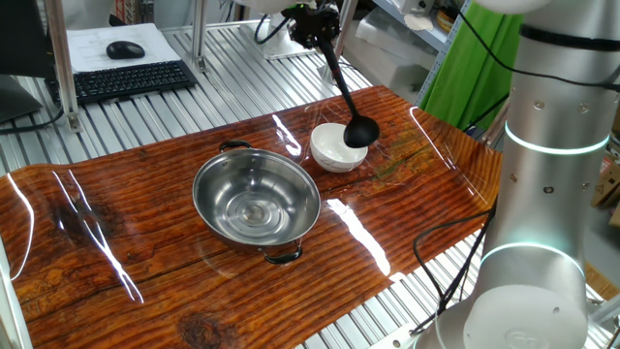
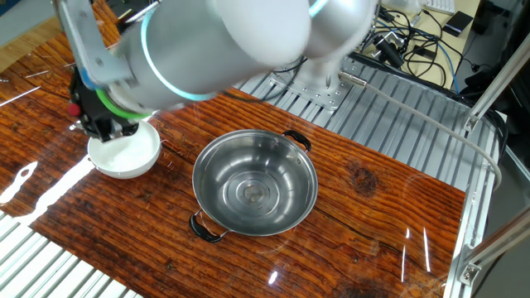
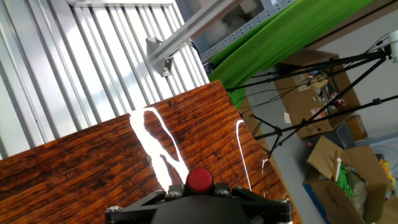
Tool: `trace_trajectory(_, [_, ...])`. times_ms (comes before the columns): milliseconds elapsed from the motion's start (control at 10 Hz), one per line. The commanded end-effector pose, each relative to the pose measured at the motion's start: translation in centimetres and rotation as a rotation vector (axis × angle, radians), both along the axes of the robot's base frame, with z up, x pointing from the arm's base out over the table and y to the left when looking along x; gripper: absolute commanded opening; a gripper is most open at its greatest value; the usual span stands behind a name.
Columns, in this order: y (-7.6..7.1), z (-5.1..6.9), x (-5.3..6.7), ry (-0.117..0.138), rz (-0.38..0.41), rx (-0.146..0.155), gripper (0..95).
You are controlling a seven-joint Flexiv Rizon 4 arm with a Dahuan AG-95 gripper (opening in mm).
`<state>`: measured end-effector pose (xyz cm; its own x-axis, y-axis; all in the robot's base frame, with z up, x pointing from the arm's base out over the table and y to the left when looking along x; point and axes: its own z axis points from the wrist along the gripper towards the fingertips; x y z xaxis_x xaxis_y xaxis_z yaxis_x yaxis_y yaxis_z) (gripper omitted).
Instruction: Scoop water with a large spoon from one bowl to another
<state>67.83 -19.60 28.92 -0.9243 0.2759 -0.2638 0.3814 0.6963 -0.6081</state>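
Gripping the ladle (image 1: 344, 85) (jaws closed) over white bowl (image 1: 332, 148).

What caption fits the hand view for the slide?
Hand camera sees the wooden tabletop, metal slats and a green cloth; neither bowl is visible.

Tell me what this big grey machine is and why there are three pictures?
It is a robot arm at a wooden table. Two pictures come from cameras watching the table from different sides. The third comes from a camera on the robot's hand; it shows only the table edge and the room, not the bowls. On the table sit a shiny steel bowl with two little handles and a small white bowl beside it. The robot's claw holds a black ladle by its long handle, with the cup right over the white bowl. I cannot tell if there is water in it.
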Motion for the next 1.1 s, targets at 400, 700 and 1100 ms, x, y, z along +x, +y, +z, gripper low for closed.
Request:
trace_trajectory(400, [0.33,-0.13,0.24,-0.006,0.006,-0.025,0.0])
trace_trajectory(700, [0.74,-0.34,-0.15,-0.014,-0.009,-0.027,0.0])
trace_trajectory(1100, [0.01,-0.12,0.41,-0.008,-0.003,-0.003,0.0])
